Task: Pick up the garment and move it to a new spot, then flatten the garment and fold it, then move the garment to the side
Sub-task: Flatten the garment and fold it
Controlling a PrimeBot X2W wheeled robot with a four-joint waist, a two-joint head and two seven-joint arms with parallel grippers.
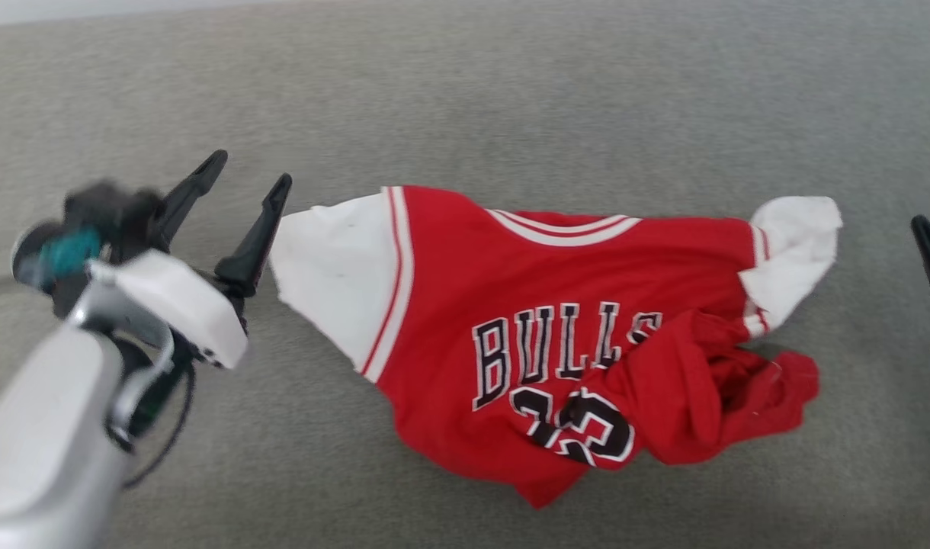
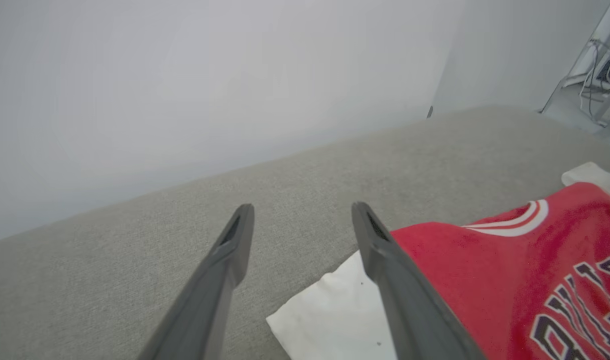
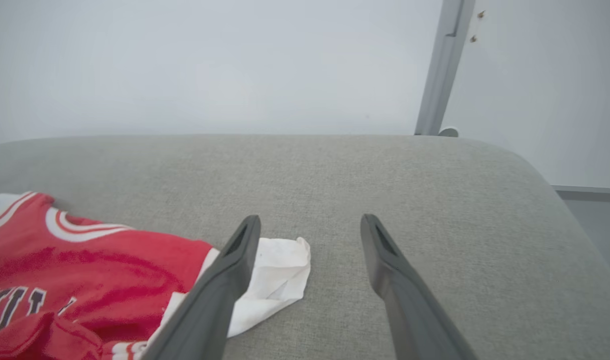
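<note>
Both tools stand spread wide and hold nothing. The left tool [image 1: 250, 169] hangs just beside the garment [image 1: 511, 305], at its left white sleeve [image 1: 335, 274]; in the left wrist view one finger crosses in front of that sleeve, though I cannot tell if it touches. The right tool [image 3: 310, 220] sits off the garment's other end, near the right white sleeve [image 3: 277, 272], over bare table [image 1: 511, 99].

The garment lies on the grey fabric-covered table, chest side up, collar away from the robot. Its upper part and left sleeve are fairly smooth. Its lower right part is bunched into a red heap that covers part of the lettering and number, and the right sleeve is crumpled.

By my reading, flattening is only partly done; whether this is already the new spot cannot be told. Smoothing the bunched hem, folding, and moving the garment aside remain.

Count: one garment, two sleeves, two tools, one table.
</note>
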